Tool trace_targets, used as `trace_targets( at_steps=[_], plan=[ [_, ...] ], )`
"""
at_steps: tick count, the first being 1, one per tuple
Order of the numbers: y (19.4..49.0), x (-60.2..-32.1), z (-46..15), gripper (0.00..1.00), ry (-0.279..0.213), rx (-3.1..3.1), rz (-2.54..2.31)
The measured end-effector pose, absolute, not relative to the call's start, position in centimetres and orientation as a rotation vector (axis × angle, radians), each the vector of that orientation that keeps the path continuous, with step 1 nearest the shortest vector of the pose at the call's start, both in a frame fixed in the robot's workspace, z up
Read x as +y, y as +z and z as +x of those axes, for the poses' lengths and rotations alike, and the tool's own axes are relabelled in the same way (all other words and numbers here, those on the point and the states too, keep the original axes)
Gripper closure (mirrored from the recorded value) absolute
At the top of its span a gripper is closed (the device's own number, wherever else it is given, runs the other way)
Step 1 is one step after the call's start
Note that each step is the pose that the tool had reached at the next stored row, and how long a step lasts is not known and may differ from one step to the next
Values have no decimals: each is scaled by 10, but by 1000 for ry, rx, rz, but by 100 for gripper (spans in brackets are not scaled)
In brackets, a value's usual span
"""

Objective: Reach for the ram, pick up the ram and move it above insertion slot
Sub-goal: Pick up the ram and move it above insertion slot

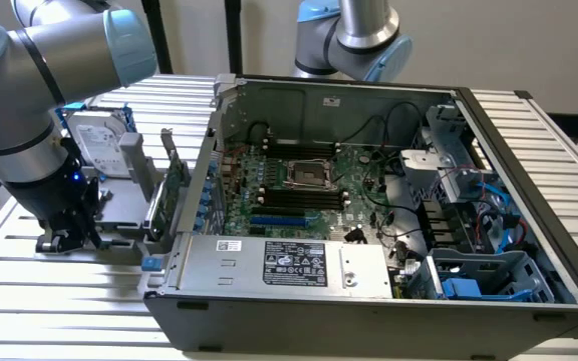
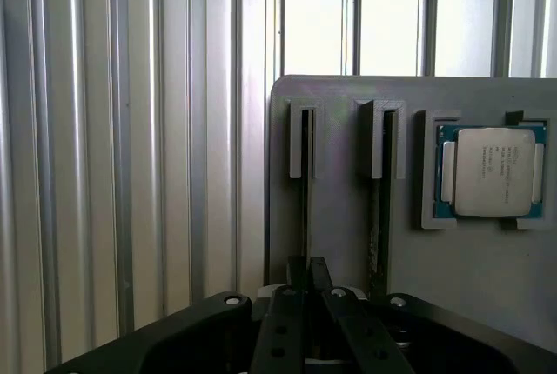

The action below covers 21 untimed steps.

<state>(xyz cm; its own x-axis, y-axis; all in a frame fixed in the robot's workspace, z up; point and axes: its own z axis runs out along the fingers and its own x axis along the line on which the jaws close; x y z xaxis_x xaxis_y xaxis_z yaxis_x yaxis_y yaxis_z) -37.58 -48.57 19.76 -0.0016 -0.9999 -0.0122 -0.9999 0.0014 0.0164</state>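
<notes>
Grey plastic holder (image 2: 339, 217) on the slatted aluminium table (image 2: 130, 174) keeps the ram (image 2: 305, 183), a long, thin, dark-edged circuit-board stick, standing on edge in the slot farther from the square silver processor (image 2: 490, 171). The black gripper (image 2: 307, 263) sits drawn together over the stick's near end, seemingly pinching it. It looks light, stiff and fragile, best held squarely by its flat faces.

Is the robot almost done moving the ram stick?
Not yet. Done: the gripper is down at the gray holder, lined up with the ram standing edge-on in its slot. In hand: whether it grips the ram, I cannot tell. Left: the ram isn't lifted and isn't above the memory slots in the open computer case.
</notes>
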Motion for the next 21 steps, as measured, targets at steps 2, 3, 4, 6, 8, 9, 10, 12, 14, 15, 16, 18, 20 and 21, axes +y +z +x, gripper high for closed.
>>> trace_targets(
  at_steps=[2, 3, 4, 6, 8, 9, 10, 12, 14, 15, 16, 18, 20, 21],
  plan=[
    [198, -486, -376, 87, -32, -2221, 2218],
    [198, -486, -376, 87, -32, -2221, 2218],
    [198, -486, -376, 87, -32, -2221, 2218],
    [198, -486, -376, 87, -32, -2221, 2218],
    [198, -486, -376, 87, -32, -2221, 2218],
    [198, -486, -376, 87, -32, -2221, 2217],
    [198, -486, -376, 87, -32, -2221, 2217],
    [198, -486, -376, 87, -32, -2221, 2218],
    [200, -486, -376, 87, -32, -2221, 2218],
    [201, -486, -376, 87, -32, -2221, 2217],
    [203, -486, -376, 87, -32, -2221, 2218],
    [206, -486, -376, 87, -32, -2221, 2218],
    [210, -486, -376, 87, -32, -2221, 2217],
    [213, -486, -376, 87, -32, -2221, 2217]
  ],
)
